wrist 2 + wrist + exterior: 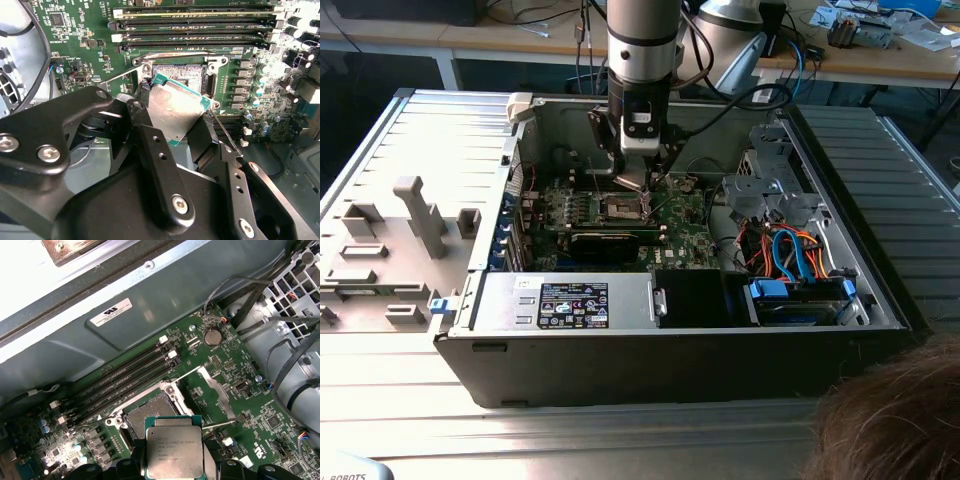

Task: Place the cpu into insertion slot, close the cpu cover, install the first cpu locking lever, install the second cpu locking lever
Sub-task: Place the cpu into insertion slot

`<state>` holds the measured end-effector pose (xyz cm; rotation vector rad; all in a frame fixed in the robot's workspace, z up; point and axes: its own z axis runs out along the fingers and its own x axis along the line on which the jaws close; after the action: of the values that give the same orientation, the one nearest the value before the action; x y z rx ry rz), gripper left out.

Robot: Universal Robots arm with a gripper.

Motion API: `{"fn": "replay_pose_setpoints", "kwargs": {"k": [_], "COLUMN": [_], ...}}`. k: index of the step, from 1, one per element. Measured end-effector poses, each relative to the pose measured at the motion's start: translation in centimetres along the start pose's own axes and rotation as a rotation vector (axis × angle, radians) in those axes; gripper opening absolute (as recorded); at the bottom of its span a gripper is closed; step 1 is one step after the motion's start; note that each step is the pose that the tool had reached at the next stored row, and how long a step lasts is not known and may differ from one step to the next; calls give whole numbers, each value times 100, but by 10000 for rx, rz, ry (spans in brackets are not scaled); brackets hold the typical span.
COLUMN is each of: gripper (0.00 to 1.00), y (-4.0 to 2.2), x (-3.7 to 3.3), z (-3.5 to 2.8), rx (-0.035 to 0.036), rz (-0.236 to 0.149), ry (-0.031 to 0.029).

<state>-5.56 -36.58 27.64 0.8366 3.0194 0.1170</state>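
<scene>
1. Nearest in the exterior view, a person's hair (900, 420) sits in the lower corner at the exterior view's right.
2. Beyond it, an open computer case (650, 370) lies on a ridged metal desk (420, 140). Along the case's near wall sits a labelled power supply box (570, 303). A drive bay with blue and orange cables (790, 255) is towards the exterior view's right.
3. Further in, the green circuit board (685, 225) carries a long black card (610, 240), its length running across the case.
4. Just past the card is the insertion slot (623, 208). Both wrist views show it empty (150, 415), with its dark pin field bare inside the silvery rim (182, 75).
5. The cpu cover (215, 390) stands swung open at one side of the slot.
6. The gripper (633, 182) hangs over the slot, and its black fingers (150, 145) are clamped on two opposite edges of the cpu (177, 107).
7. The chip is nearly square, so no long axis can be told. Its metal top faces up (174, 452), and in the second wrist view it is tilted with one corner towards the slot. It hangs over the slot and is not seated.
8. Past the slot, narrow memory slots (125, 377) run parallel to one another.
</scene>
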Motion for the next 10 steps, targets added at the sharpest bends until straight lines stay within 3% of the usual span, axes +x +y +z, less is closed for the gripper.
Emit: {"fn": "replay_pose_setpoints", "kwargs": {"k": [10], "gripper": [55], "y": [0], "x": [0], "z": [8], "rx": [-2], "rz": [187], "ry": [-14]}}
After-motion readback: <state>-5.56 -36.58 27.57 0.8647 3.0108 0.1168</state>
